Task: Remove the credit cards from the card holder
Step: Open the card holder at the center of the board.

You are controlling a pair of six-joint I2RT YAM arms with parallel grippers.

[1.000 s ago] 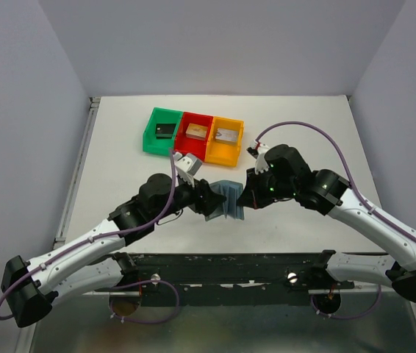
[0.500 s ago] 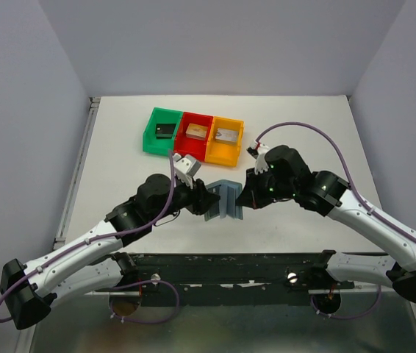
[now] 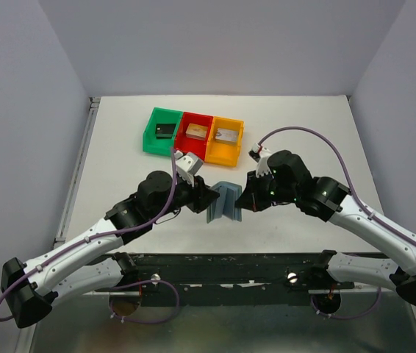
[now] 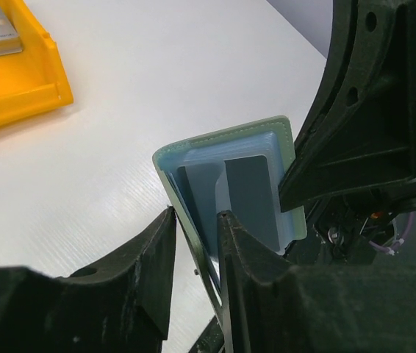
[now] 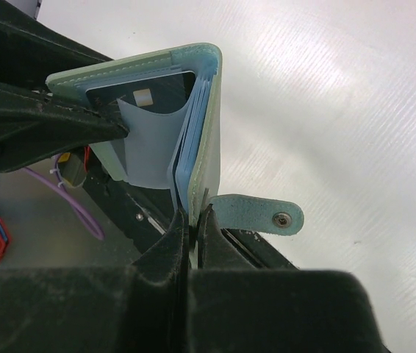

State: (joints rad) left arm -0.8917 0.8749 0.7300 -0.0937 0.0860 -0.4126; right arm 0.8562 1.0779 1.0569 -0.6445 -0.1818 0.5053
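Two grippers, one card holder [image 3: 224,202] held open above the table [image 3: 120,154] between them.
Right gripper [image 5: 191,220] was clamped on its tabbed cover; left gripper [image 4: 193,220] sat astride the opposite cover, fingers apart. Judged best: pinch that cover alone, sparing the pocketed credit cards [image 4: 250,193]. Left fingers had narrowed since a second earlier.

A high camera looks down from behind the arm bases over the whole white worktop [image 3: 303,125]; two wrist cameras, close in, face each other across the open grey-green folding card holder [image 3: 225,200].
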